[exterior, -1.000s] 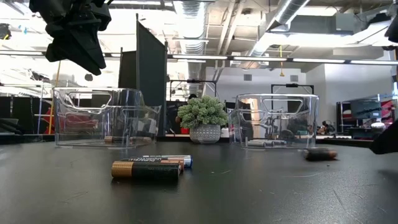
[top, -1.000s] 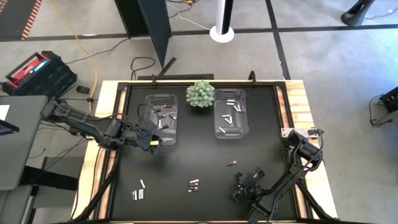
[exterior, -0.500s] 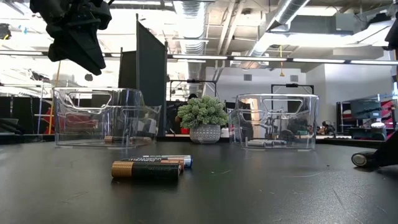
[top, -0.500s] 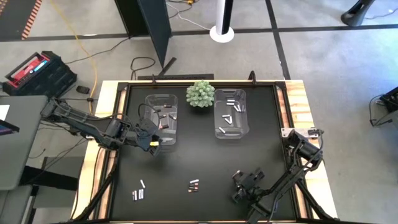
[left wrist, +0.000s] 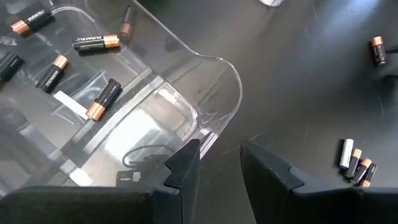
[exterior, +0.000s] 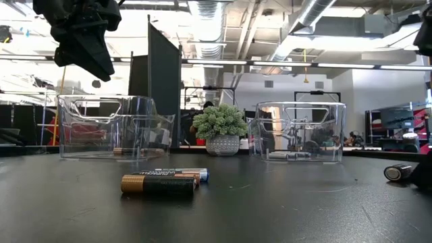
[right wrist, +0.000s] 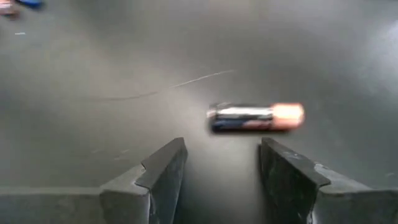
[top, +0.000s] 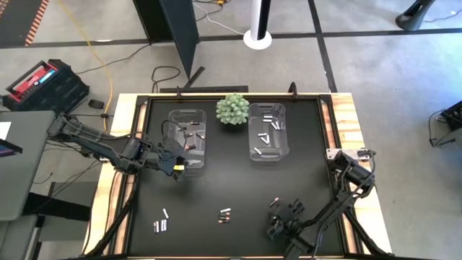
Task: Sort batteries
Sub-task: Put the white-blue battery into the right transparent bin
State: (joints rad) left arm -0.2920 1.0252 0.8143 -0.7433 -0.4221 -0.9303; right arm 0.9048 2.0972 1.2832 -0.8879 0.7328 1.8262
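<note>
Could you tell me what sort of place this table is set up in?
Most likely a robotics lab or workshop in an industrial-style hall: exposed ceiling ducts, a bare concrete floor with taped lines and loose cables, and a red toolbox beside the table.

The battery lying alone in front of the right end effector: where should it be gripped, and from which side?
Probably across its dark mid-body, from above. The battery lies flat on the table, clear of other cells, with its long axis crosswise to the open right end effector. The fingers would close on its long sides, not its copper end.
</note>
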